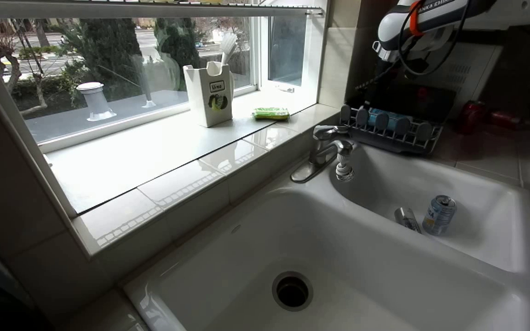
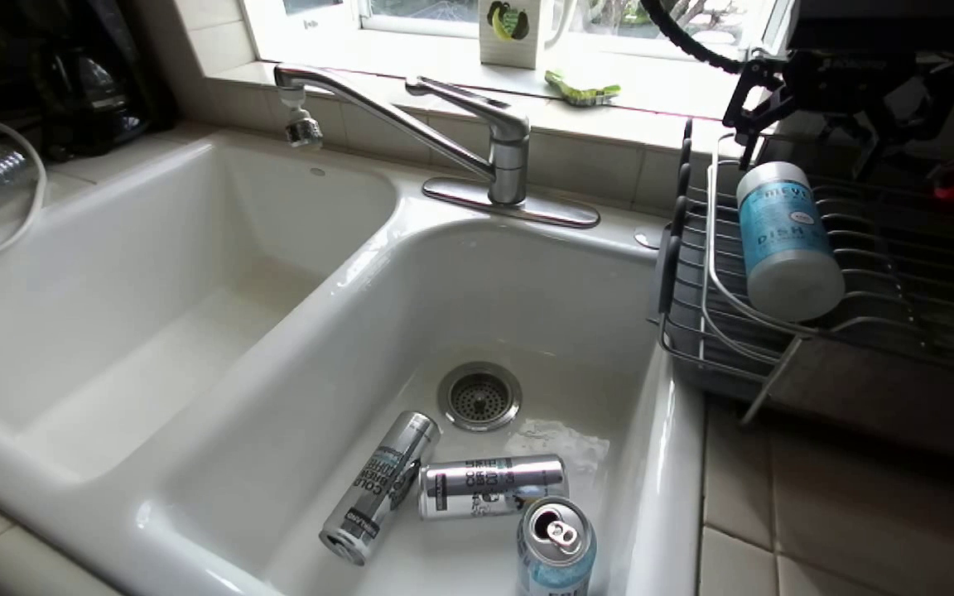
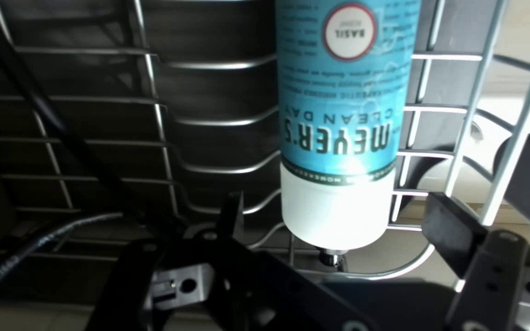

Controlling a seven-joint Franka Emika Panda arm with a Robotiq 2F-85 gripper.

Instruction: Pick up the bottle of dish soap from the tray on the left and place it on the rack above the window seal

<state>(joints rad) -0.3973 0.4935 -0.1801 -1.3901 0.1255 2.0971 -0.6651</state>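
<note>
Blue across its label and white at both ends, the bottle (image 2: 787, 240) is being borne on its side by the wires of the tray (image 2: 874, 290), beside the sink basin (image 2: 527, 281) in which three cans (image 2: 493, 488) are being held, two lying over and one standing. In the wrist view, the gripper (image 3: 341, 220) is being shown with its fingers (image 3: 453, 230) spread wide, one being placed to each side of the bottle's nearer white end, and a gap being left at both. In an exterior view, it is being pointed down, just by that same end. On the sill (image 1: 145, 161), a white container (image 1: 212, 101) and a green item (image 1: 271, 113) are being lit by the window (image 1: 118, 55), the green item being set near the tiled window seal (image 1: 187, 179). Across the window's top, the rack (image 1: 154, 4) is being shown only in part at an exterior view's upper edge.
</note>
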